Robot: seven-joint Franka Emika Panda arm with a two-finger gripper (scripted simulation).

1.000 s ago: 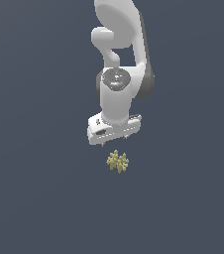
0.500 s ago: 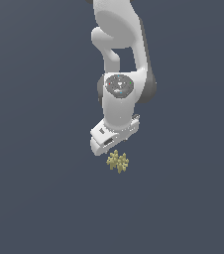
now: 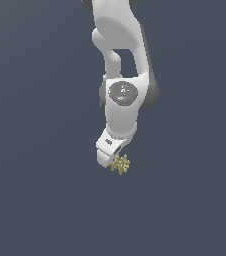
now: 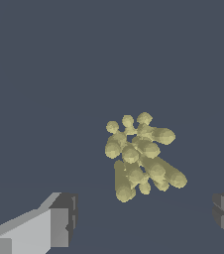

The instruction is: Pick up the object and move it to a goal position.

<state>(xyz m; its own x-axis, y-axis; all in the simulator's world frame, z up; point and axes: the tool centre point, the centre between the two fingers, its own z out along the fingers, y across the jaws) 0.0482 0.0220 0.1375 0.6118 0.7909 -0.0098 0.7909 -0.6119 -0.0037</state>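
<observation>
Hanging beside object (image 3: 120, 164), spread fingers (image 4: 59, 221), bare dark floor (image 3: 35, 200)

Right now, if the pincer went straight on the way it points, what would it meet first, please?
Most likely the olive-yellow cluster: in the wrist view it lies ahead, between the open pincer's fingers. Depth is unclear.

Olive-yellow object (image 3: 120, 164) (image 4: 140, 156), lumpy cluster of stubby prongs, on the dark floor.

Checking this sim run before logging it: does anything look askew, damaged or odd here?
Nothing stands out. The object looks whole, lying on the plain surface, and the gripper is open with one finger to each side of it, not touching.
</observation>
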